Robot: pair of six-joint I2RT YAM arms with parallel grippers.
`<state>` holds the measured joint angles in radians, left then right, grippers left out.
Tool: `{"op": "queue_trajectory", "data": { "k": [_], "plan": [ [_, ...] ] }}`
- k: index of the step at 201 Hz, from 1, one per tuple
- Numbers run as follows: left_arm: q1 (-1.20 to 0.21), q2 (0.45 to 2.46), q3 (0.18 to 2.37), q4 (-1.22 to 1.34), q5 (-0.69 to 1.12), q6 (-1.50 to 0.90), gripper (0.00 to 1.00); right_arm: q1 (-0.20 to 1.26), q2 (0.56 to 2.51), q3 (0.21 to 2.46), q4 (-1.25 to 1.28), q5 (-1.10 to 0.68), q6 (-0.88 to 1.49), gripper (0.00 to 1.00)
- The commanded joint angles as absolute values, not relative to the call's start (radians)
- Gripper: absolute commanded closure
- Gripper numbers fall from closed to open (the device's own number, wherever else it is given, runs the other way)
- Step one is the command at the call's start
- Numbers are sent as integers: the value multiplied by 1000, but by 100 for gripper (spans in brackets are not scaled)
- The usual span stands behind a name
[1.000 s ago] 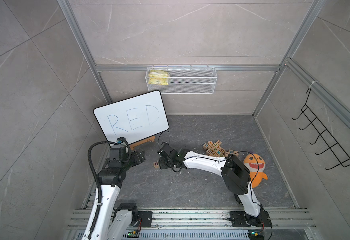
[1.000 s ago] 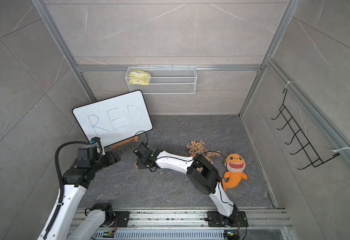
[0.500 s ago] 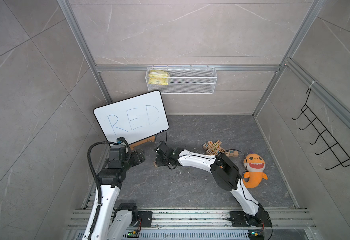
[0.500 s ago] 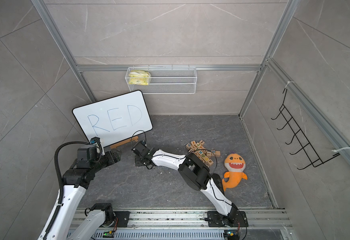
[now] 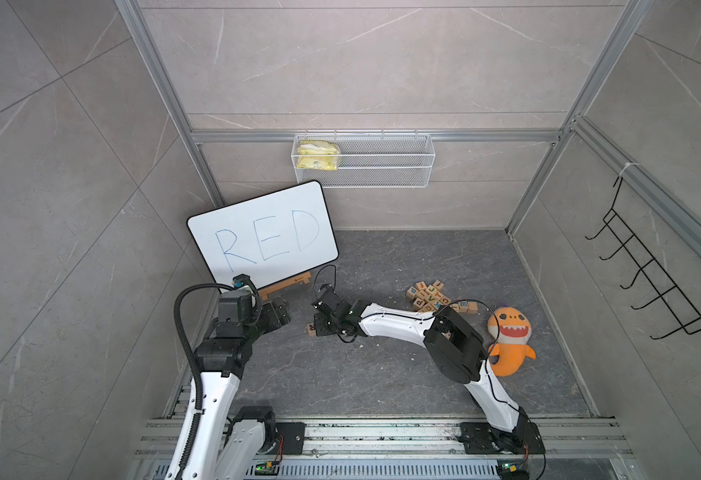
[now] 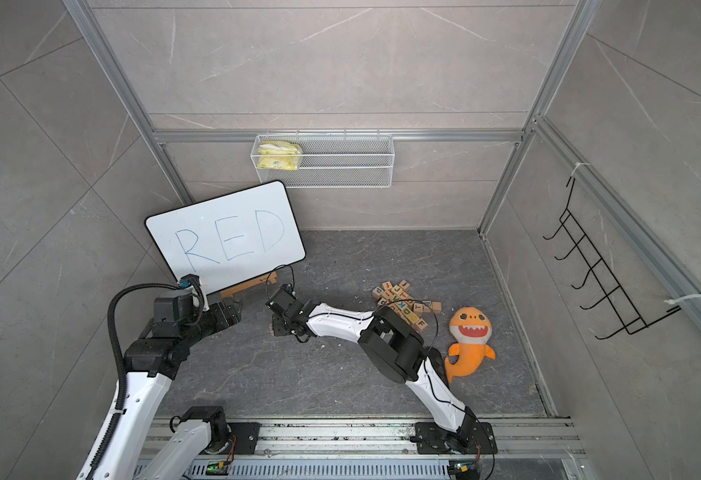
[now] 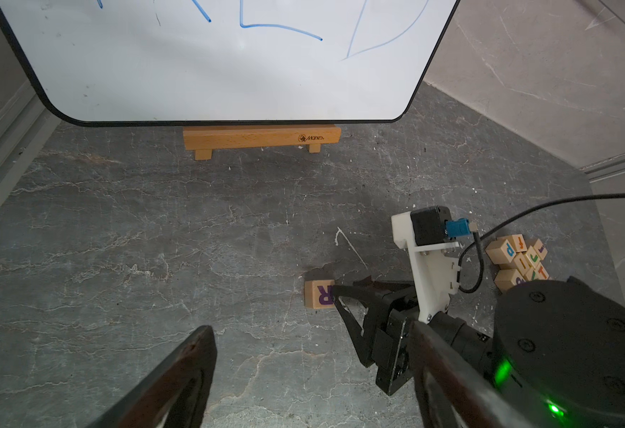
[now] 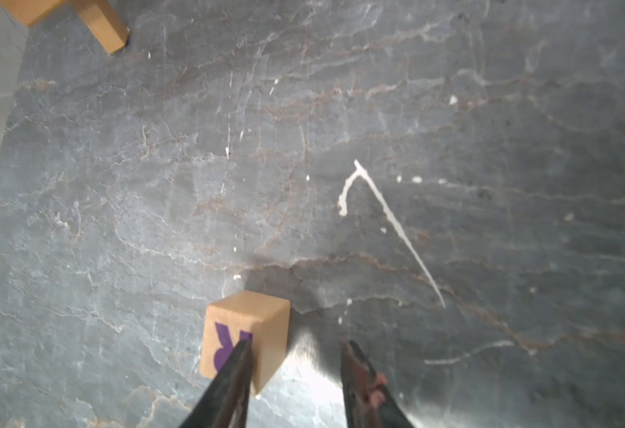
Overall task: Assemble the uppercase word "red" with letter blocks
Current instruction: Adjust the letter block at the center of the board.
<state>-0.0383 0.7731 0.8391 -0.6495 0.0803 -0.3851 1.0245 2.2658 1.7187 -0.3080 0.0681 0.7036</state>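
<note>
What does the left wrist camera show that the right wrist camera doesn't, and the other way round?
Only left wrist: the whiteboard, the pile of letter blocks, and the left end effector, open and empty. Only right wrist: the empty gap between the right end effector's fingers, with the R block just outside it. Both: the R block, the wooden stand, the grey floor.

Walls: large grey stone-look tiles, framed by aluminium profiles. Floor: dark grey veined slab, scattered white specks. Far wall carries a white wire basket; right wall, a black hook rack. Lighting even, diffuse.
</note>
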Motion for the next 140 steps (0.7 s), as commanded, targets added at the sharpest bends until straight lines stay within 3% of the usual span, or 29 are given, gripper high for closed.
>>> {"op": "queue_trajectory", "data": {
  "k": [1, 85, 110, 140],
  "plan": [
    [-31, 744, 835, -610, 62, -384, 15, 1048, 2218, 1676, -312, 101, 682, 52],
    [-21, 719, 828, -601, 48, -385, 15, 1072, 2177, 1644, -277, 126, 640, 44],
    [-7, 704, 834, -608, 27, -386, 15, 1097, 2166, 1656, -279, 178, 615, 26],
    [3, 670, 827, -605, -16, -397, 15, 1097, 2215, 1740, -351, 200, 568, 27]
  ]
}}
